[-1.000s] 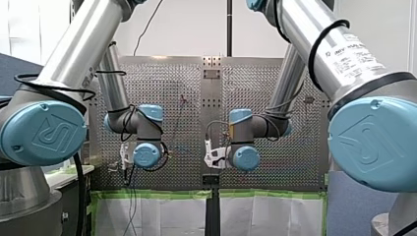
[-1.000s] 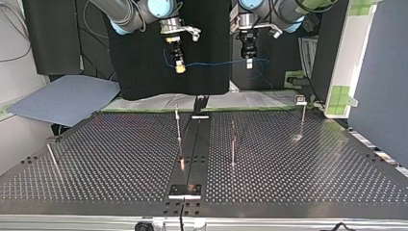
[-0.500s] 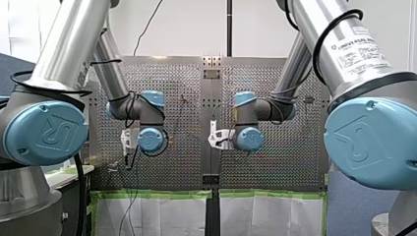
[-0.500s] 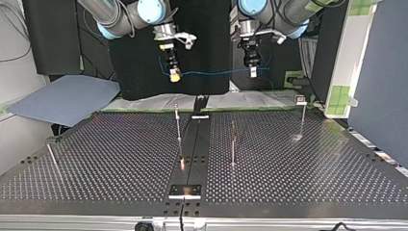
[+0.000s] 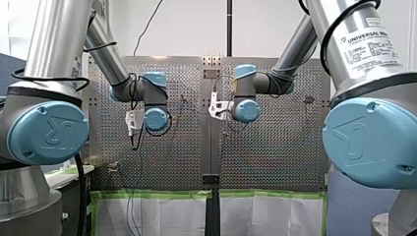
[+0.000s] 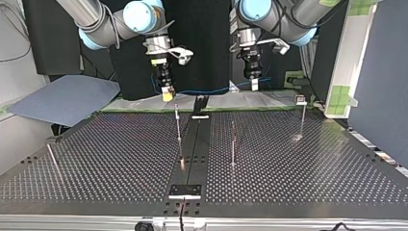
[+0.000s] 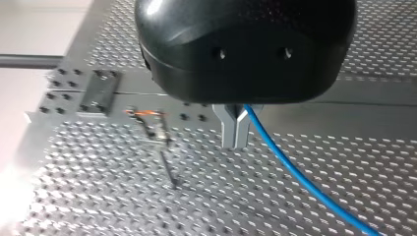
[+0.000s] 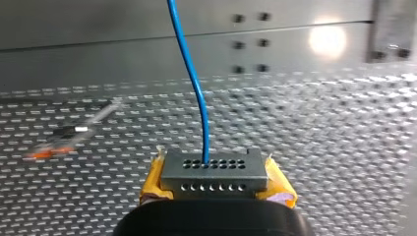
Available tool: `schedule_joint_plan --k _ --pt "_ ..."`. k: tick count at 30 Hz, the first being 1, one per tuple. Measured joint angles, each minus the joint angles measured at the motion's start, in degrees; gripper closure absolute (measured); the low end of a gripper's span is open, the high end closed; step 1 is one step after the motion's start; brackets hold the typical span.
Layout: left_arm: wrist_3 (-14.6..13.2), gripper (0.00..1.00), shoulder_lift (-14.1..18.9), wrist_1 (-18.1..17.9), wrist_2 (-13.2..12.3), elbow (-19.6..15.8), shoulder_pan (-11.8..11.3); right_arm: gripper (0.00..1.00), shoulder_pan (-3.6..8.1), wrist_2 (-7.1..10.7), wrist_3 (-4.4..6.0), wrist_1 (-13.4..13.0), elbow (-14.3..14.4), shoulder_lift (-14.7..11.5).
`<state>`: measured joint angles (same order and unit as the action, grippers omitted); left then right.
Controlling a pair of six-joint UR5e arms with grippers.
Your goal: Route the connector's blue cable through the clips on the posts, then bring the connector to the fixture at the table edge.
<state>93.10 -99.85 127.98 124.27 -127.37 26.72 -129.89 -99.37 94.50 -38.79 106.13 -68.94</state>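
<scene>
- Over perforated table, posts unthreaded; cable work held high at far edge.
- Right gripper clamped on connector, yellow pads either side.
- Left gripper pinched shut on blue cable, likely spanning it for routing.

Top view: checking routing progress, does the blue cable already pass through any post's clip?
No, the blue cable hangs between my right gripper and my left gripper, above the posts.

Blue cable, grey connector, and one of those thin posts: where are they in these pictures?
blue cable (image 8: 205,137), right wrist view, the stretch just before it enters the connector.
connector (image 8: 215,176), right wrist view, its grey holed face.
post (image 6: 178,124), top view, midway up its shaft.
</scene>
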Motion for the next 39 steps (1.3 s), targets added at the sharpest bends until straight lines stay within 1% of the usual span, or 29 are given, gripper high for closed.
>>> schedule_joint_plan --k 9,14,18,23,26,31,39 --pt "0.0 1.00 4.7 4.7 -4.2 4.4 -1.2 1.00 1.56 0.26 -0.06 4.1 -4.1 -4.1" --pt "-0.3 1.00 7.4 7.4 -5.4 7.0 -1.9 1.00 2.51 0.66 -0.08 6.2 -5.6 -6.2" --pt "-0.4 1.00 8.7 8.7 -5.7 7.8 -2.5 1.00 3.41 1.53 -0.09 8.2 -5.9 -8.2" --pt "-0.4 1.00 8.6 9.0 -5.8 7.9 -3.0 1.00 4.07 2.33 -0.07 10.6 -5.9 -10.5" --pt "-0.3 1.00 8.4 9.1 -5.9 7.9 -3.3 1.00 4.39 2.58 -0.02 12.3 -6.0 -11.0" --pt "-0.1 1.00 7.2 9.0 -7.0 7.9 -3.8 1.00 4.72 2.98 -0.05 13.5 -6.0 -10.6" --pt "0.1 1.00 3.8 7.9 -8.2 7.9 -4.4 1.00 4.87 3.09 -0.26 13.6 -5.9 -8.9"
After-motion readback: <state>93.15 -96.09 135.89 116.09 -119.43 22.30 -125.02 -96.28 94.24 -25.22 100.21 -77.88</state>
